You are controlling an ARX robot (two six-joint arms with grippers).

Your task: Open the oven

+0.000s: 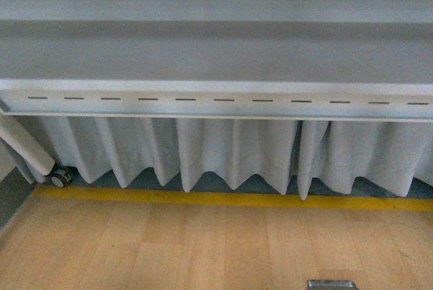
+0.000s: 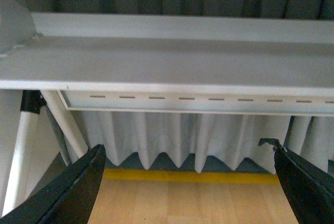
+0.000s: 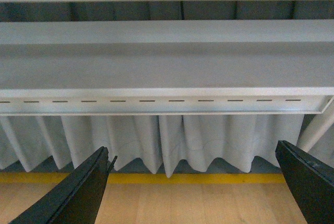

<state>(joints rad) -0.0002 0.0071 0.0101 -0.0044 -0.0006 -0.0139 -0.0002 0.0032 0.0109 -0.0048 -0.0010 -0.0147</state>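
Note:
The oven is out of view in all three views. My left gripper [image 2: 190, 174] is open, its black fingers [image 2: 78, 187] spread wide with nothing between them, facing a white pleated curtain [image 2: 182, 140]. My right gripper [image 3: 193, 177] is open too, black fingers [image 3: 78, 192] far apart and empty, pointed at the same curtain [image 3: 172, 140]. Neither gripper shows in the front view.
A grey-white metal frame beam with a row of slots [image 1: 223, 99] spans the scene above the white curtain [image 1: 230, 151]. A yellow line [image 1: 223, 199] borders the wooden floor [image 1: 203, 249]. A white slanted leg with a caster [image 1: 61, 178] is at the left. A small grey object [image 1: 331, 284] sits at the bottom edge.

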